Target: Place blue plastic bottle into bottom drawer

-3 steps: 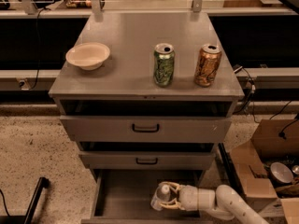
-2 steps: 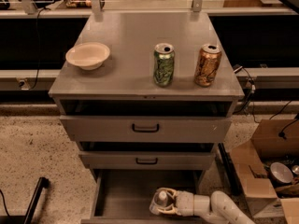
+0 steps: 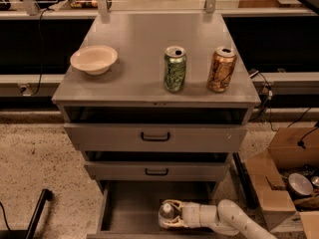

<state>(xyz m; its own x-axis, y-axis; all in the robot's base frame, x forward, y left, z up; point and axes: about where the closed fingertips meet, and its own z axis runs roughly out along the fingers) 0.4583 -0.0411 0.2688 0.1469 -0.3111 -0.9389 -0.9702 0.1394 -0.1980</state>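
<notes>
Three wide drawers make up the front of the grey metal cabinet (image 3: 75, 133). The top drawer (image 3: 199, 137) and the middle drawer (image 3: 119, 171), each with a black handle, stand slightly pulled out. The bottom drawer (image 3: 130, 208) is drawn out far toward the camera, and its plain grey floor shows.

The end effector (image 3: 164, 216) is inside the bottom drawer, right of its middle and close to the front edge. It reaches in from the lower right on a pale, jointed arm (image 3: 233, 220). Its curved fingers (image 3: 172, 203) are closed around the blue plastic bottle (image 3: 168, 214), one above and one below as seen here. The bottle is down within the drawer, with its white cap turned toward the camera. Whether it touches the drawer floor I cannot tell.

On the tabletop (image 3: 144, 34) are a shallow cream bowl (image 3: 93, 59) at the left, a green can (image 3: 175, 69) near the middle and an orange-brown can (image 3: 221, 69) just to its right. Both cans stand upright and apart from each other.

An open cardboard box (image 3: 279, 158) sits on the speckled floor (image 3: 35, 168) to the right of the cabinet.
</notes>
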